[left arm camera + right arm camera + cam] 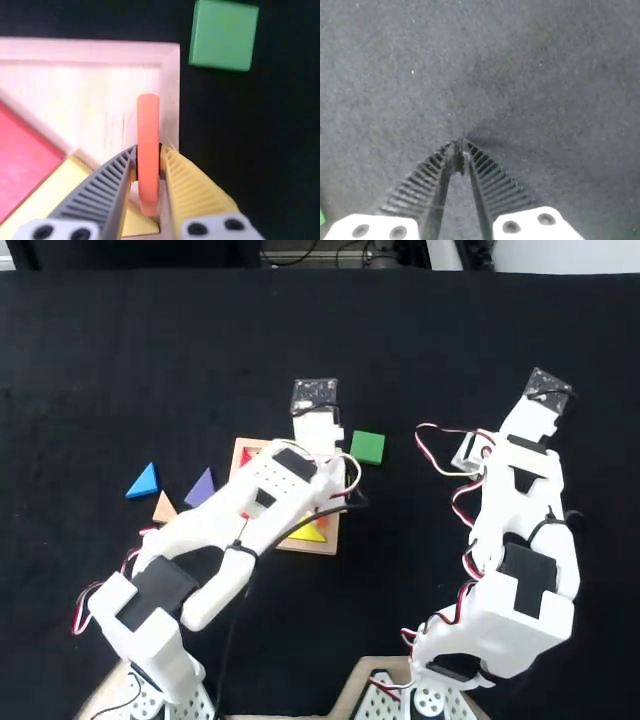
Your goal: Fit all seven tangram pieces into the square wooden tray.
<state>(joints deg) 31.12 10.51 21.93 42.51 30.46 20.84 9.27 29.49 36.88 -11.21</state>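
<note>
Black table (100, 360); left fingers (107, 187) pinch orange piece (148, 150) edgewise, right fingers (427, 185) closed, empty; we need it flat in bare tray (170, 75) corner.

Bright, even light falls from above. The black cloth table (100, 360) stays dark, with no shine. The white plastic right arm (520, 540) glows bright. The square pale wooden tray (100, 95) looks washed out by the light. The thin orange piece (148, 120) in the left gripper (148, 151) is lit softly. A small soft shadow lies beside the right gripper (459, 149).
</note>
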